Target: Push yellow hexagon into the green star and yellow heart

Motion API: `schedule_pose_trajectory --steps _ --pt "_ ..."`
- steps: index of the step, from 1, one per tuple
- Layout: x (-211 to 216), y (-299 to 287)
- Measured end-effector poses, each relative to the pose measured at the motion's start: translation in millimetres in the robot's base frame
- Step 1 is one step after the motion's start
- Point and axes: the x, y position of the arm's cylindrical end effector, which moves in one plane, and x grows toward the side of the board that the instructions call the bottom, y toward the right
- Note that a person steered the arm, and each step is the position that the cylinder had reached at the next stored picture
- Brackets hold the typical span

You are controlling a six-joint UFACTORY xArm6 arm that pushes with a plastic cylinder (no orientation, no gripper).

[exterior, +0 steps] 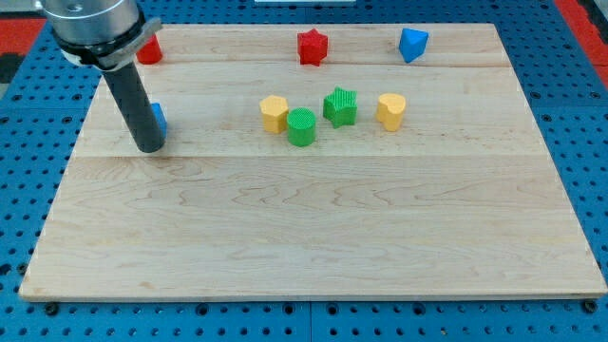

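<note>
The yellow hexagon (274, 113) sits near the board's middle, touching the green cylinder (301, 126) at its lower right. The green star (340, 106) lies just right of them, and the yellow heart (390, 110) is a short gap further right. My tip (150, 147) rests on the board at the view's left, well to the left of the yellow hexagon. The rod partly hides a blue block (158, 118) right behind it.
A red block (149, 49) lies at the top left, partly behind the arm. A red star (312, 47) is at the top centre. A blue block (412, 44) is at the top right. The wooden board (313, 228) lies on a blue perforated table.
</note>
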Motion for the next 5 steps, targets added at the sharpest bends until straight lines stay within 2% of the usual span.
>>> schedule_pose_trajectory --steps 1,3,4,5 --pt "5.6 32.9" --pt "2.8 50.2" --pt "-33.7 56.0" --pt "-41.4 58.5"
